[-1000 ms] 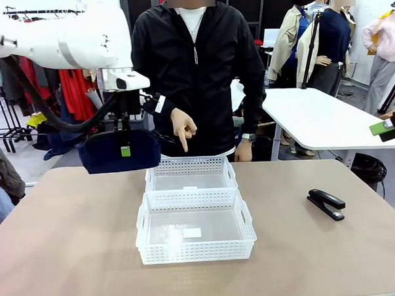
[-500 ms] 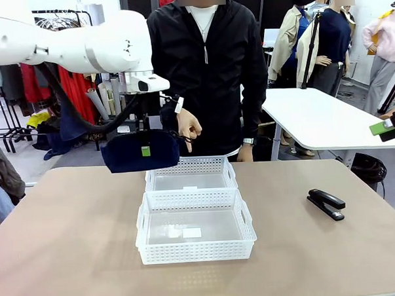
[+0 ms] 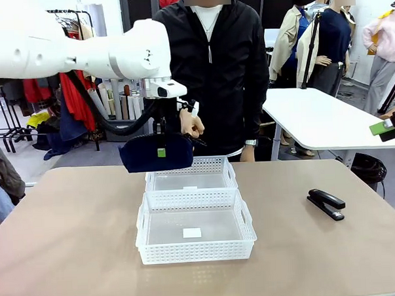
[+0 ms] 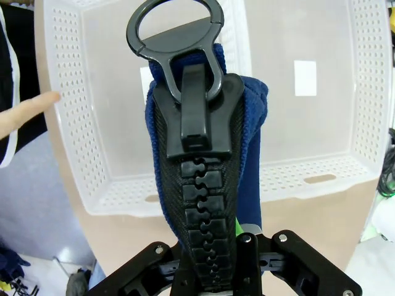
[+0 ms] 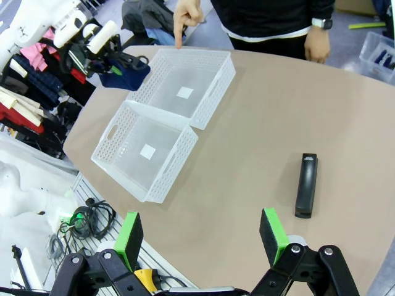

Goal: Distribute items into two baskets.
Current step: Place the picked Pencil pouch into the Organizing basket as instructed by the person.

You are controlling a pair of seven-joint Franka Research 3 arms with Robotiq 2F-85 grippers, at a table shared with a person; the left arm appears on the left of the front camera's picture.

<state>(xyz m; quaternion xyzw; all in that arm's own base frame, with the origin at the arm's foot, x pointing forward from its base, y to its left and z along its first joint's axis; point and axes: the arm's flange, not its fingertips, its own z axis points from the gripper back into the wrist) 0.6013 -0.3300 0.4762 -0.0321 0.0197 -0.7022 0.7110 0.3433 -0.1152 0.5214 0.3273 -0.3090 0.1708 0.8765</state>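
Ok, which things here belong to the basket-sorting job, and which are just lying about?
Job in hand:
navy zippered pouch, clamped in the left gripper
black stapler on the table
far basket
near basket
person's pointing hand

Just about:
white side table
hanging red clothes

Two baskets (image 3: pixel 198 165) (image 3: pixel 195 251), one stapler (image 3: pixel 326 204), and seemingly a single pouch (image 3: pixel 145 157).

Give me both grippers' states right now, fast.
Left gripper: shut on the navy pouch, which hangs in the air.
Right gripper: open, holding nothing.
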